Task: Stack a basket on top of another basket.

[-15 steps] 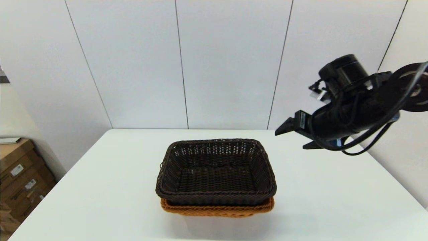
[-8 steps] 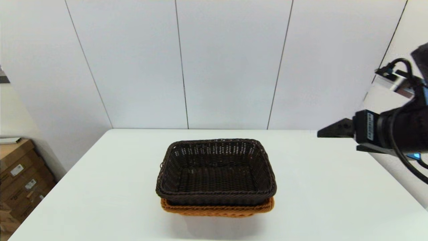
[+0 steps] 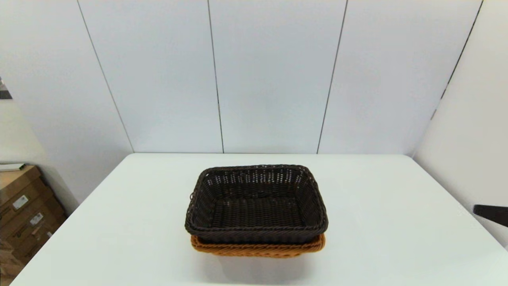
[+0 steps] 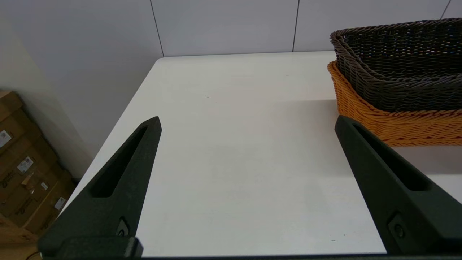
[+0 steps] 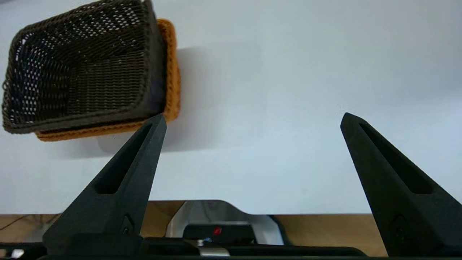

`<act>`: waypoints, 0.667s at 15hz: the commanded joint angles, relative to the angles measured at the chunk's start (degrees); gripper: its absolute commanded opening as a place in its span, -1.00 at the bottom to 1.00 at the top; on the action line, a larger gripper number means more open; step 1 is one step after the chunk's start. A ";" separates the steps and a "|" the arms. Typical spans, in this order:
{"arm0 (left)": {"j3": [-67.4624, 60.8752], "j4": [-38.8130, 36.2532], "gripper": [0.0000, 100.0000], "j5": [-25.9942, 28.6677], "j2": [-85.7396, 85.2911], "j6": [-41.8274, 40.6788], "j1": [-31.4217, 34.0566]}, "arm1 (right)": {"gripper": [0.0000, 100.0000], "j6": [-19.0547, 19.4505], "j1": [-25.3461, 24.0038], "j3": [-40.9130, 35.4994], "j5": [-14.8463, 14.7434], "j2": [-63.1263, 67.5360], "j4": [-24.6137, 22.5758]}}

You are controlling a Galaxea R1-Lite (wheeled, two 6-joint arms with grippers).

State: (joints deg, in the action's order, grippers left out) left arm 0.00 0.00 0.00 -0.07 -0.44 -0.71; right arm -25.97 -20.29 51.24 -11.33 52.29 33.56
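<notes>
You see two baskets. The dark basket (image 3: 256, 204) sits nested inside the orange basket (image 3: 258, 249), so I judge the stacking done. The right gripper (image 5: 252, 121) hangs off to the stack's right, fingers spread wide, holding nothing. The left gripper (image 4: 247, 122) waits left of the stack, spread and empty too.

White table (image 3: 397, 222) lying in front of me, grey panelled wall (image 3: 270, 79) standing behind it, brown cardboard boxes (image 3: 24, 214) sitting stacked on the floor off my left side, white labels showing on their faces
</notes>
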 commanded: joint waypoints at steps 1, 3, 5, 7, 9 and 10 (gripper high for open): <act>0.00 0.00 1.00 0.00 -0.01 0.00 0.00 | 1.00 2.67 7.28 -8.17 0.16 -17.66 0.19; 0.00 0.00 1.00 0.00 -0.01 0.00 0.00 | 1.00 3.73 11.23 -9.58 0.16 -22.84 0.28; 0.00 0.00 1.00 0.00 -0.01 0.00 0.00 | 1.00 5.22 15.19 -10.98 0.60 -27.32 0.28; 0.00 0.00 1.00 0.00 -0.01 0.00 0.00 | 1.00 8.04 18.00 -12.92 0.69 -32.07 0.37; 0.00 0.00 1.00 0.00 -0.01 0.00 0.00 | 1.00 11.46 20.81 -14.59 0.69 -36.20 0.28; 0.00 0.00 1.00 0.00 -0.01 0.00 0.00 | 1.00 13.40 21.60 -15.47 0.69 -38.22 0.28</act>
State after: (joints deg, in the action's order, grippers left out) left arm 0.00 0.00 0.00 -0.07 -0.44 -0.71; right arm -15.62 -1.29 37.86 -10.52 20.20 33.68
